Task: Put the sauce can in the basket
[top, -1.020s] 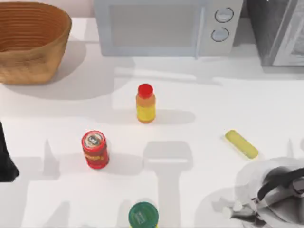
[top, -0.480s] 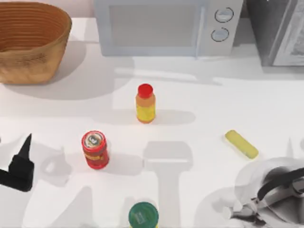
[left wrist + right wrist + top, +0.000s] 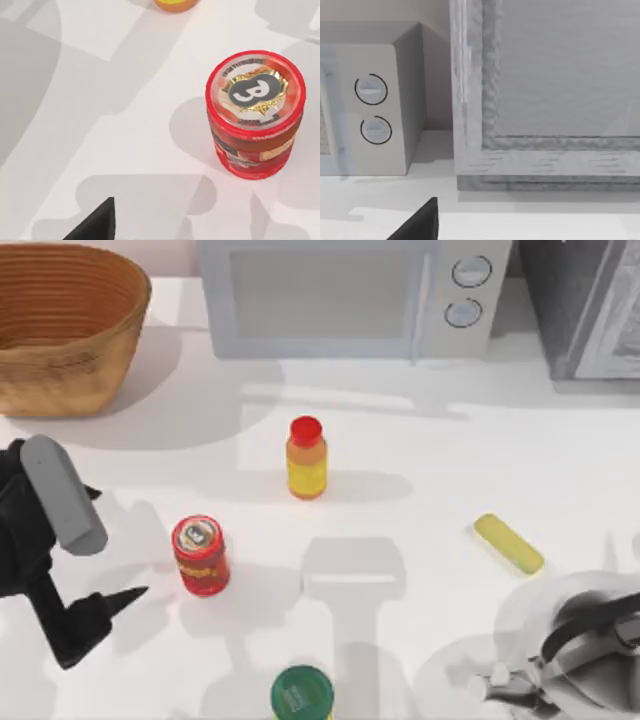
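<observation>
Your left gripper point(image 3: 100, 615) sits low at the table's left side, just left of the can point(image 3: 200, 555) and not touching it. One dark fingertip point(image 3: 128, 596) points toward the can; whether the fingers are spread or pressed together, you cannot tell. In the left wrist view the can point(image 3: 255, 114) stands upright on the white table point(image 3: 125, 125), red wall, silver-grey top with a gold emblem, and a single black fingertip point(image 3: 97, 225) pokes in at the edge, well apart from it.

The basket point(image 3: 65, 330) stands at the far left corner, well apart from the can. A red-capped bottle point(image 3: 306, 458) stands upright near the table's middle, between can and microwave point(image 3: 350, 300). A green-lidded jar point(image 3: 302, 693) sits at the near edge. A yellow bar point(image 3: 508, 543) lies flat to the right.

Your right arm point(image 3: 580, 655) is parked at the near right corner; its finger state, cannot tell. Its wrist view faces the microwave point(image 3: 370, 105) and a grey cabinet point(image 3: 545, 95).
</observation>
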`<move>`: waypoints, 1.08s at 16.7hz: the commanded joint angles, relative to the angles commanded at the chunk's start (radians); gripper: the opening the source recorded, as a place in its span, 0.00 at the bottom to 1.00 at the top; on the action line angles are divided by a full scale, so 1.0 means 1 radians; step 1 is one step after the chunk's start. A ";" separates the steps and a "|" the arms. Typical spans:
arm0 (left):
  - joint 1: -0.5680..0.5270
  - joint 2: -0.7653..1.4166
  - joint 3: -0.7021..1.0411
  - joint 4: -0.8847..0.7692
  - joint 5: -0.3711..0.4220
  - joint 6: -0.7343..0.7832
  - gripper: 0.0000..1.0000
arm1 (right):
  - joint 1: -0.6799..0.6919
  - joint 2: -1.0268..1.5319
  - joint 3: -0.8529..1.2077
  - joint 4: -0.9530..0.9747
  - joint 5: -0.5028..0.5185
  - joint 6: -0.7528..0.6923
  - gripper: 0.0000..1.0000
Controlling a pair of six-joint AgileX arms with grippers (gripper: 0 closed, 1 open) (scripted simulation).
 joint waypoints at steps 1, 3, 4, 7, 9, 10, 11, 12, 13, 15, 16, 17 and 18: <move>0.009 0.093 0.042 -0.030 0.064 0.085 1.00 | 0.000 0.000 0.000 0.000 0.000 0.000 1.00; 0.031 0.270 0.120 -0.087 0.193 0.250 1.00 | 0.000 0.000 0.000 0.000 0.000 0.000 1.00; 0.044 0.353 0.156 -0.114 0.257 0.330 1.00 | 0.000 0.000 0.000 0.000 0.000 0.000 1.00; 0.086 0.578 0.249 -0.186 0.437 0.548 1.00 | 0.000 0.000 0.000 0.000 0.000 0.000 1.00; 0.117 0.710 0.295 -0.223 0.541 0.671 1.00 | 0.000 0.000 0.000 0.000 0.000 0.000 1.00; 0.132 0.771 0.313 -0.238 0.588 0.726 1.00 | 0.000 0.000 0.000 0.000 0.000 0.000 1.00; 0.147 0.828 0.330 -0.252 0.631 0.776 1.00 | 0.000 0.000 0.000 0.000 0.000 0.000 1.00; 0.162 0.879 0.343 -0.263 0.670 0.821 1.00 | 0.000 0.000 0.000 0.000 0.000 0.000 1.00; 0.175 0.924 0.355 -0.273 0.704 0.861 1.00 | 0.000 0.000 0.000 0.000 0.000 0.000 1.00; 0.197 0.990 0.369 -0.285 0.754 0.920 1.00 | 0.000 0.000 0.000 0.000 0.000 0.000 1.00; 0.205 1.012 0.373 -0.289 0.771 0.939 1.00 | 0.000 0.000 0.000 0.000 0.000 0.000 1.00; 0.210 1.026 0.375 -0.291 0.781 0.952 1.00 | 0.000 0.000 0.000 0.000 0.000 0.000 1.00; 0.213 1.034 0.376 -0.292 0.787 0.958 1.00 | 0.000 0.000 0.000 0.000 0.000 0.000 1.00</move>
